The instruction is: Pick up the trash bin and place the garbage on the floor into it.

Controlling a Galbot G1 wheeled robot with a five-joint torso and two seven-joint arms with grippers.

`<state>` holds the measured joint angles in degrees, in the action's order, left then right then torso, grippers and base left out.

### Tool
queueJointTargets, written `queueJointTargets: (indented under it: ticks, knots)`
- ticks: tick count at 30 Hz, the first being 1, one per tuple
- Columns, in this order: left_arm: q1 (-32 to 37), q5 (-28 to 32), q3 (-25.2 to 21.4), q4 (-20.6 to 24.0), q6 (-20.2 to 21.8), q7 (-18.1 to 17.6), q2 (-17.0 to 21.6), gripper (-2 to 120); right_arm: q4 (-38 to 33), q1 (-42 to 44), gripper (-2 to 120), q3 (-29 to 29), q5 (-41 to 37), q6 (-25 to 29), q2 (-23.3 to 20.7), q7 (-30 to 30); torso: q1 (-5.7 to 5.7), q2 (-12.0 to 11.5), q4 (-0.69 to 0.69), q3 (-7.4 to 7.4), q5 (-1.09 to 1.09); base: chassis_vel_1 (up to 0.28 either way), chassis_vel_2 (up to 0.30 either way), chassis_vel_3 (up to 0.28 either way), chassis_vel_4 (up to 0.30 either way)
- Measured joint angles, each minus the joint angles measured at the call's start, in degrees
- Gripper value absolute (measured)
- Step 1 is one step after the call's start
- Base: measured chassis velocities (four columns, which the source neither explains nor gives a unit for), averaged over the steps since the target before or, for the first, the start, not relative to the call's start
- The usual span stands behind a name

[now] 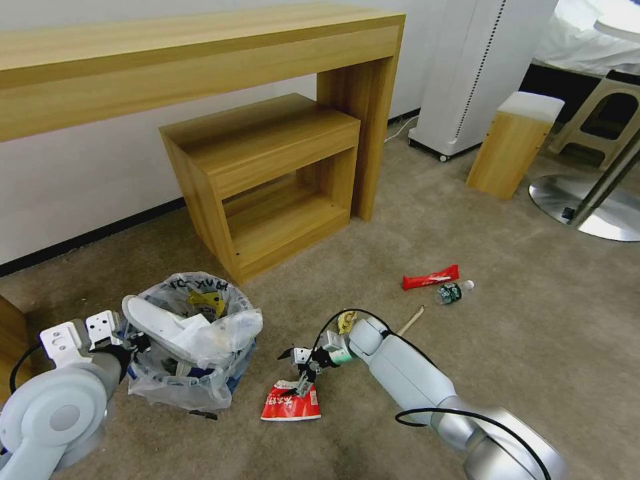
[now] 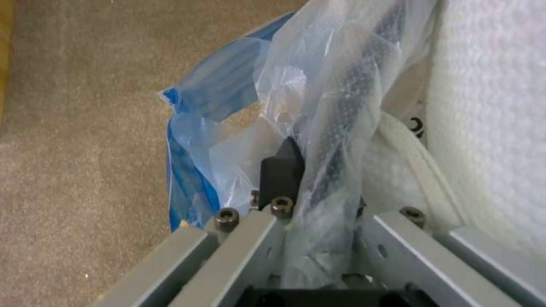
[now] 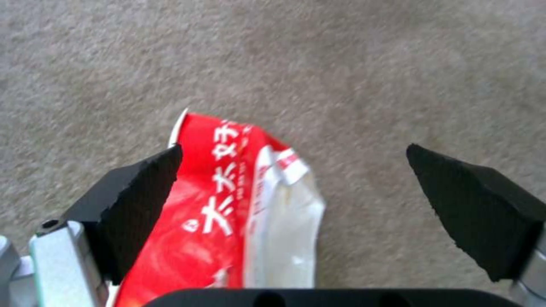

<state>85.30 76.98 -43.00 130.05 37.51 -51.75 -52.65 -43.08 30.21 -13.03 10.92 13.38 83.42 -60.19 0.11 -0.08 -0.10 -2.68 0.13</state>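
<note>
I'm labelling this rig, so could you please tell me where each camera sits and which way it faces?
Head view: looks down from the head at the floor, both arms showing.
Left wrist view: faces along the left end effector, clamped on the trash bin liner.
Right wrist view: looks down past the open right end effector at the red-white packet, which the head view shares.

Looks like a hotel room or bedroom. Wall-to-wall beige-brown carpet floor (image 1: 467,373), a long wooden table (image 1: 200,53) set against a white wall with a dark skirting strip, a lower open wooden shelf unit (image 1: 267,180) tucked beneath its end. Farther right a small wooden stool with a white padded top (image 1: 513,143), a tall white appliance on castors (image 1: 480,73), a round metal pedestal base (image 1: 587,203), and the corner of a bed with white linen (image 1: 587,33). Litter scattered on the carpet beside a lined trash bin (image 1: 190,340).
</note>
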Motion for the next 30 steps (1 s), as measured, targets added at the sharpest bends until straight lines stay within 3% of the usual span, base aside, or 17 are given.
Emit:
queueJointTargets:
  ticks: [10,20,30]
  knots:
    - [0.16,-0.05,-0.11,0.12,-0.04,0.0,-0.07,0,-0.4,3.21,100,0.6,0.94,-0.05,-0.5,3.36,0.0,0.0,0.0,0.0,0.0,0.0,0.0,0.0,0.0]
    - [-0.04,-0.07,-0.12,-0.15,-0.09,0.1,0.17,0,-2.59,7.0,100,0.4,-8.32,-4.09,-2.02,13.0,0.0,0.0,0.0,0.0,0.01,0.0,0.0,0.0,0.0]
    - [-0.27,-0.12,0.13,-0.39,-0.11,0.18,0.12,0,-3.73,8.71,100,0.4,-12.88,-5.35,-2.63,15.13,-0.01,0.0,0.0,0.0,0.0,0.0,0.0,0.0,0.0]
